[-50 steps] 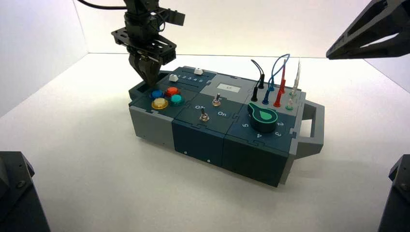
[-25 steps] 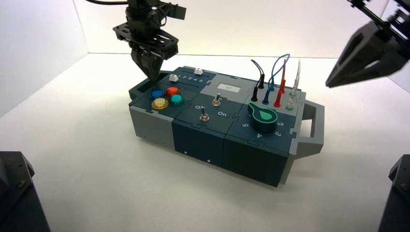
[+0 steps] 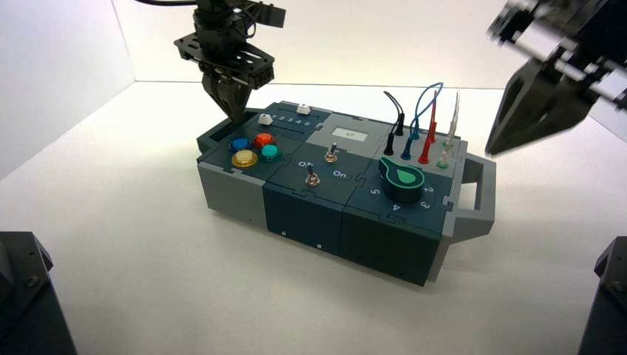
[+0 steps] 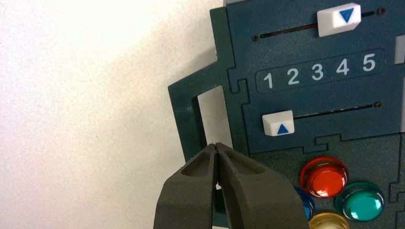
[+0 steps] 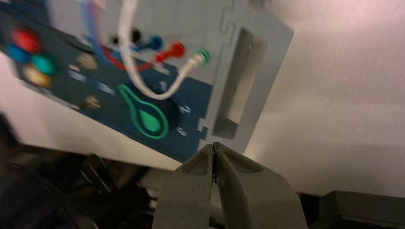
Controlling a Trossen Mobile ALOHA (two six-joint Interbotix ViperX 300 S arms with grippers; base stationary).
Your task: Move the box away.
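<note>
Box [image 3: 347, 188] resting diagonally on white tabletop [image 3: 148, 259], with left gripper [image 3: 235, 112] poised over its dark-teal end handle [image 4: 191, 119], fingers [image 4: 191, 200] pressed together and holding nothing. Right gripper [image 5: 215, 160] above grey end handle [image 3: 477, 196], fingers likewise closed and empty, a state plain from the right wrist. Two white sliders [image 4: 278, 123] flanking a 1–5 scale, beside red button [image 4: 324, 176] and teal button [image 4: 359, 201], legible from left wrist and high camera.
</note>
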